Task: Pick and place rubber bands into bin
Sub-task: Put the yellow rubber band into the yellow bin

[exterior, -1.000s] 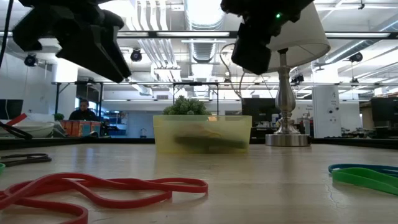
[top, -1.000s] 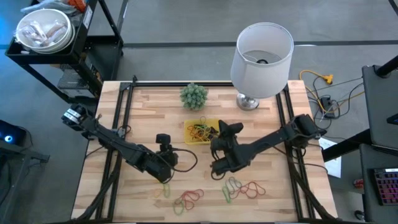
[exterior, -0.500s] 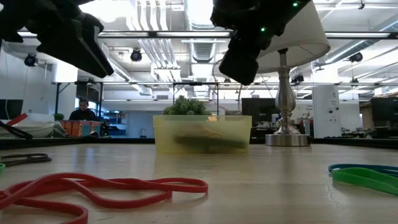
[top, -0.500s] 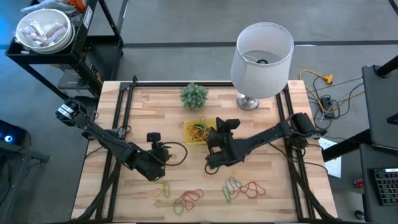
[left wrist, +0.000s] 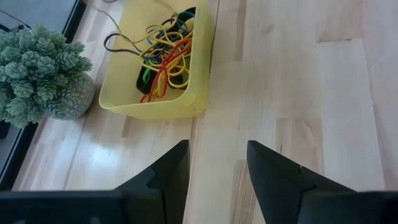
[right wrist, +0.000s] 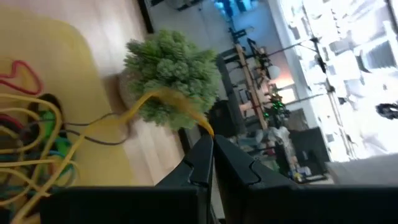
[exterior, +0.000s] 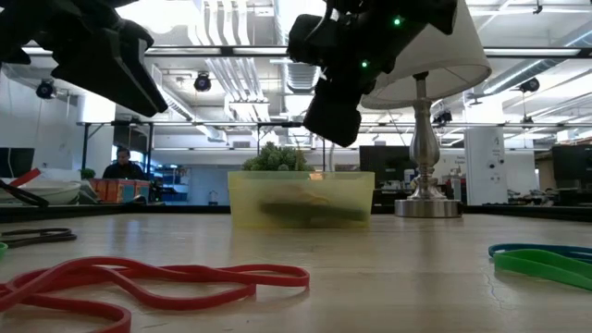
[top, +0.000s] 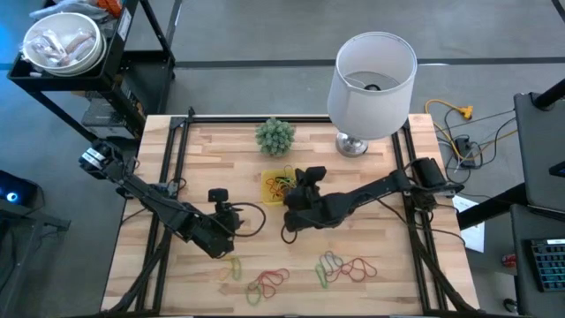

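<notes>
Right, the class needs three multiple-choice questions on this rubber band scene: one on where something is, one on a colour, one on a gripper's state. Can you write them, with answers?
1. Where does the plant stand?
A. on the table beside the bin
B. inside the bin
C. on a lampshade

2. What colour is the rubber band pinched by the right gripper?
A. red
B. yellow
C. black

3. How is the left gripper?
A. shut on a band
B. shut on the plant
C. open, holding nothing

Answers:
1 A: the left wrist view shows the plant next to the bin's wall.
2 B: a yellow strand runs from the shut fingertips.
3 C: its fingers stand apart over bare table.
</notes>
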`<action>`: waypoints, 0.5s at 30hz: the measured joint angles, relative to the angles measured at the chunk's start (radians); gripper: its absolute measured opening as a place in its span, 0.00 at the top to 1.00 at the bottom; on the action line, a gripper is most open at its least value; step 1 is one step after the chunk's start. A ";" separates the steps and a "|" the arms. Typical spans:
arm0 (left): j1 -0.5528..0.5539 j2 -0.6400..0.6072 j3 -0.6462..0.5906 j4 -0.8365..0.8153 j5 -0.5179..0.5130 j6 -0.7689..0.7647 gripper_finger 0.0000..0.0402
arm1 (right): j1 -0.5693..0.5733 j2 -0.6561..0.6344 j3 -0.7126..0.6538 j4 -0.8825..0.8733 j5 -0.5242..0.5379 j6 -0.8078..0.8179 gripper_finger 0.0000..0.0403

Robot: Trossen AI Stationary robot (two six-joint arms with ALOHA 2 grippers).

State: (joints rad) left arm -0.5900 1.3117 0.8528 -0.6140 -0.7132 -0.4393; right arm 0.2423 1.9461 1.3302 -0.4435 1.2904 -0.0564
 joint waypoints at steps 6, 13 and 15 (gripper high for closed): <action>0.000 0.000 0.000 -0.002 0.000 0.001 0.64 | -0.041 0.000 -0.024 0.035 -0.145 -0.025 0.98; 0.001 0.000 -0.008 -0.002 0.000 0.001 0.64 | -0.057 0.000 -0.031 0.035 -0.244 -0.048 0.98; 0.001 0.000 -0.009 -0.002 0.001 0.001 0.64 | -0.059 0.000 -0.031 0.035 -0.250 -0.051 0.98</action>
State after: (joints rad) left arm -0.5892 1.3117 0.8439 -0.6159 -0.7126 -0.4385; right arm 0.1831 1.9461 1.2995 -0.4088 1.0405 -0.1078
